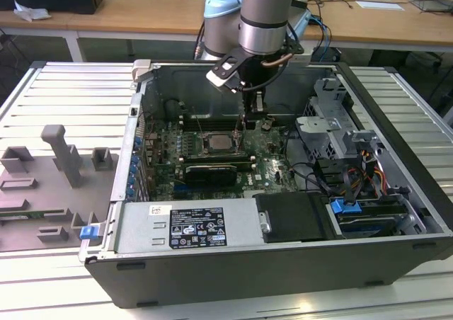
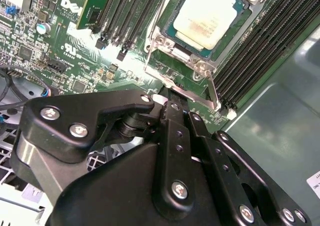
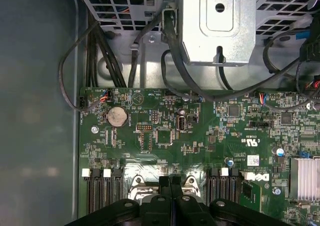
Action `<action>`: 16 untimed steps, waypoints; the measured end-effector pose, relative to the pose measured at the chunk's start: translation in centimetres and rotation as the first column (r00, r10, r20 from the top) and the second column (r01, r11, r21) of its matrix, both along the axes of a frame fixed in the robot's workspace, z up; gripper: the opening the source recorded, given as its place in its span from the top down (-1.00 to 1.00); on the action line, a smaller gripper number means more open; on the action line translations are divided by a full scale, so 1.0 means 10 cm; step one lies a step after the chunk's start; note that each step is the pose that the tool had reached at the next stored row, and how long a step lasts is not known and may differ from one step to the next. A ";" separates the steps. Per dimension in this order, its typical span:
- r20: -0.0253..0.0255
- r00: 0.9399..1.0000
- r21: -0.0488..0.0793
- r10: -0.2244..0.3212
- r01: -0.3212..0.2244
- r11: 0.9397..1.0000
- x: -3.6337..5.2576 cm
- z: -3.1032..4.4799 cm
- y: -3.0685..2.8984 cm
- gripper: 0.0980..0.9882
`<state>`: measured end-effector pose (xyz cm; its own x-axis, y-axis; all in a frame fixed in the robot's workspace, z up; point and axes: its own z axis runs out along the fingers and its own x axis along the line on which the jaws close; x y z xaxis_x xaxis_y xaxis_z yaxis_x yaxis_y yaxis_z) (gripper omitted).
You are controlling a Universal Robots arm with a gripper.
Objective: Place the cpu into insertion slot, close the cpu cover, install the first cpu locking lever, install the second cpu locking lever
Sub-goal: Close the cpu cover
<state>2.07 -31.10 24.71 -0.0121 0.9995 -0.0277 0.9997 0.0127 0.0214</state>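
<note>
Second wrist view, item one: small flat square cpu (image 2: 209, 16) with a pale silver-grey metal top, seated in the square dark insertion slot (image 1: 204, 150) on the green circuit board (image 2: 75, 51). Item two: thin silvery metal cpu cover (image 2: 199, 65), a frame with a large square opening, which you see standing raised at the socket edge nearest the gripper. Item three: black two-fingered gripper (image 2: 174, 98), tips low over the board just beside the socket corner nearest it. Its fingers (image 3: 164, 183) meet along a thin seam in the first wrist view, so read it as closed, with nothing visibly pinched. Item four: slim silvery wire lever (image 2: 212, 88), long axis running along the socket edge on the gripper's side, between the tips and the long black memory slots (image 2: 260, 46). Governing relation: from the tips the chip lies straight ahead across that corner. In the exterior view it sits to the exterior view's left of the gripper and slightly nearer the camera.
</note>
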 end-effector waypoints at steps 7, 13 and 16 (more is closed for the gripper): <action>0.000 1.000 0.000 0.000 0.000 1.000 -0.015 0.000 0.000 0.98; 0.000 1.000 0.000 0.000 0.000 1.000 -0.033 0.000 0.000 0.98; 0.000 1.000 0.000 0.000 0.000 1.000 -0.044 0.000 0.000 0.98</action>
